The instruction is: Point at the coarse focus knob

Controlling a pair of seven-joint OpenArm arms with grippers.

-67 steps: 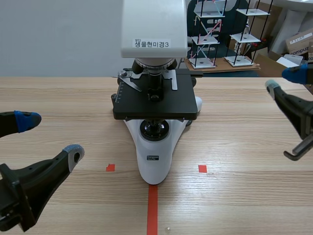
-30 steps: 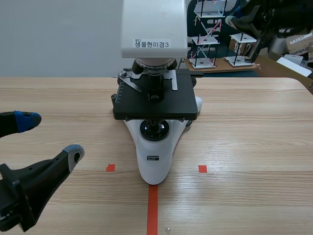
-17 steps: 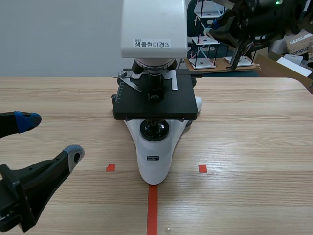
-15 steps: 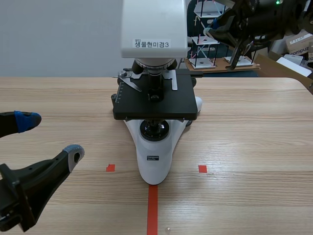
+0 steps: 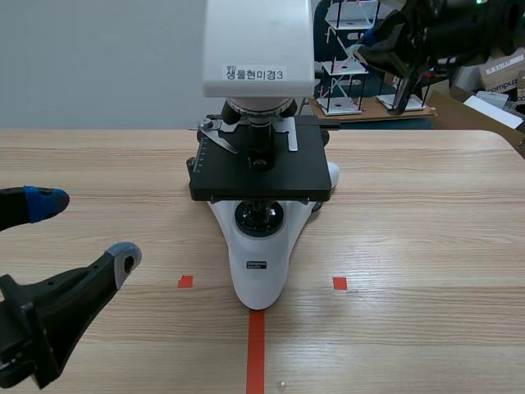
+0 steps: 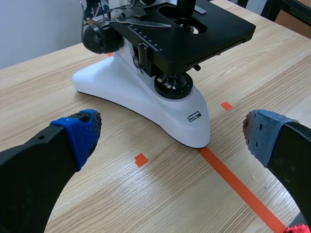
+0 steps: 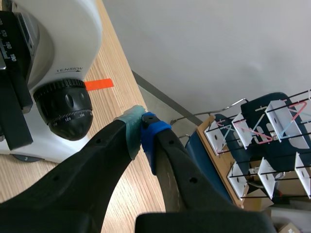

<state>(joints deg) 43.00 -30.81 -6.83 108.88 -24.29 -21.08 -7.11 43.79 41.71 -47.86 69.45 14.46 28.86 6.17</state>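
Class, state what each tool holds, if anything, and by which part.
Nothing is held: the left tool is open and empty, the right tool shut on nothing.

We see our right gripper (image 7: 142, 127) with its pads pressed together on nothing, tip near the black coarse focus knob (image 7: 65, 109) on the white microscope (image 7: 68, 34), above the wooden worktop (image 7: 111, 103).

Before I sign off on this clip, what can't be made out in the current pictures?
Scene view: the top of the microscope is cut off by the edge; the stage hides most of the right-side focus knob.
Right wrist view: the gap between the shut right gripper and that knob cannot be judged; no depth.
Left wrist view: the base label is too small to read; the open left gripper is cut off by the edge.
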